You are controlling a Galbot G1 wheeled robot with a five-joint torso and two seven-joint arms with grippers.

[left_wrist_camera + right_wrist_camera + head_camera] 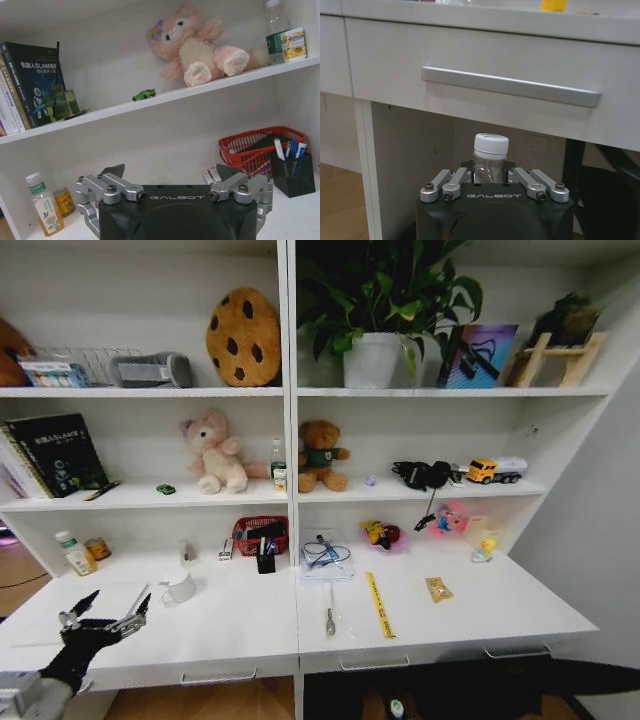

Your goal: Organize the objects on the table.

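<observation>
Head view: left gripper [105,618] hovers over the left end of the worktop [240,625], fingers spread and empty. White mug [180,587] sits just beside it; a swing toward the shelves could clip the mug. Yellow ruler [379,604] and a pen [329,621] lie near the front edge; a nudge could push them off.

Left wrist view: fingers [112,185] wide apart, nothing between them. Black pen cup [293,168] stands on the worktop before a red basket [250,147]; green toy car [144,94] on the shelf above.

Right wrist view: right gripper [491,176] is below the drawer handle [510,86], fingers closed around a clear bottle [490,157]. Lifting straight up risks knocking the cap against the drawer front and loosening the grip.
</observation>
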